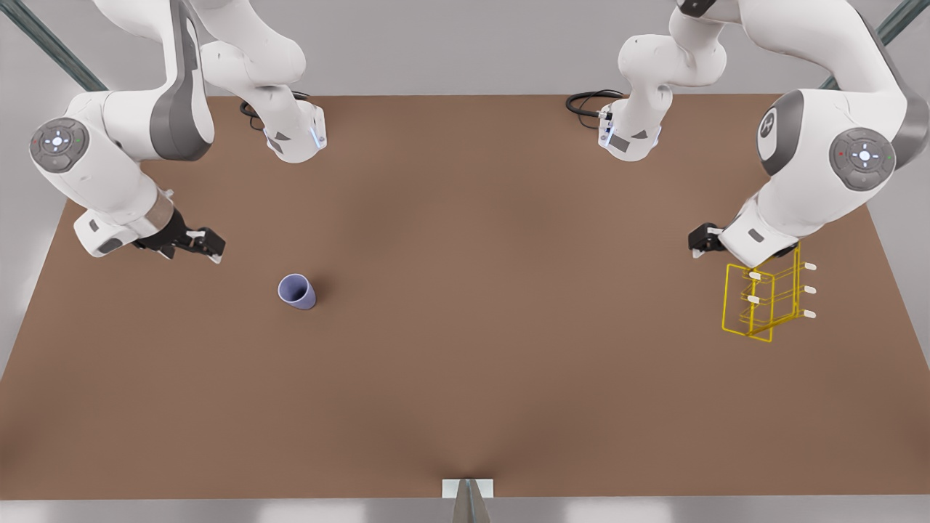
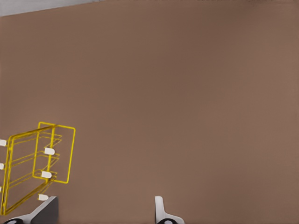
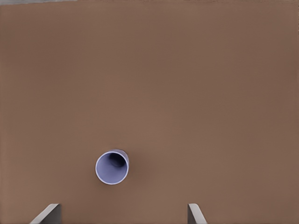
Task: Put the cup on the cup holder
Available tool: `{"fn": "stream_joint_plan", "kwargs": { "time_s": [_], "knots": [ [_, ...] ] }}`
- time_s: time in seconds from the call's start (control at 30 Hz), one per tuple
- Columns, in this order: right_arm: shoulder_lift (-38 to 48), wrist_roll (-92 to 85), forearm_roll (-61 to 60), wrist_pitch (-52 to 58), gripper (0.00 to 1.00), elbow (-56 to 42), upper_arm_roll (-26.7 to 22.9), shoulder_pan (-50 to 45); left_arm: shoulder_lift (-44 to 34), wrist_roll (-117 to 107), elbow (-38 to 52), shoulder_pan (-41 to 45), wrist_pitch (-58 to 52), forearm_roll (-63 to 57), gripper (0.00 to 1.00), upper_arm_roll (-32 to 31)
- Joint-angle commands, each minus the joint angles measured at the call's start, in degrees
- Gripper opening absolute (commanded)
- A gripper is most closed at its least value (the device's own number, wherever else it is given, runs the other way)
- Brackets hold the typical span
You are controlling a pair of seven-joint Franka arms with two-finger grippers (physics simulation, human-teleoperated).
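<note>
On the table (image 1: 465,407), the cup (image 1: 297,291) stood upright near the open right gripper (image 1: 207,245); the open left gripper (image 1: 701,240) hung beside the cup holder (image 1: 763,301).

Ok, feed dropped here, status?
Right gripper open near upright cup, not touching. Left gripper open beside cup holder. Table between them bare.

Table (image 1: 465,327) bare round the cup (image 1: 297,291) — cup holder (image 1: 763,301) well apart, right gripper (image 1: 211,247) w/ jaws spread nearby.
</note>
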State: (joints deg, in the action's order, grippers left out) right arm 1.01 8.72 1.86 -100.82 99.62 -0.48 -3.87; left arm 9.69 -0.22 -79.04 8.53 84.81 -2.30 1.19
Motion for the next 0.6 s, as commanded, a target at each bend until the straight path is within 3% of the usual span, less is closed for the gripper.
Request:
{"fn": "stream_joint_plan", "kwargs": {
  "time_s": [0.0,0.33,0.43,0.57],
  "knots": [
    [0.05,3.15,-0.02,-1.75,1.00,-0.04,0.04,0.70,-0.29,0.31,0.03,-0.01,0.62,0.02,1.00,0.04],
    [-1.89,3.24,0.07,-1.84,1.00,-0.30,0.39,0.53,1.12,1.10,-2.34,-0.09,1.06,0.81,1.00,0.21],
    [-9.27,2.53,0.07,-5.17,1.00,-0.04,2.15,0.44,0.94,1.10,-3.57,-0.09,0.71,0.98,1.00,-0.14],
    [-9.97,3.94,-0.11,-13.88,1.00,8.05,2.50,-5.80,-1.96,1.01,-3.22,0.08,-1.75,0.89,1.00,-0.32]
  ]
}}
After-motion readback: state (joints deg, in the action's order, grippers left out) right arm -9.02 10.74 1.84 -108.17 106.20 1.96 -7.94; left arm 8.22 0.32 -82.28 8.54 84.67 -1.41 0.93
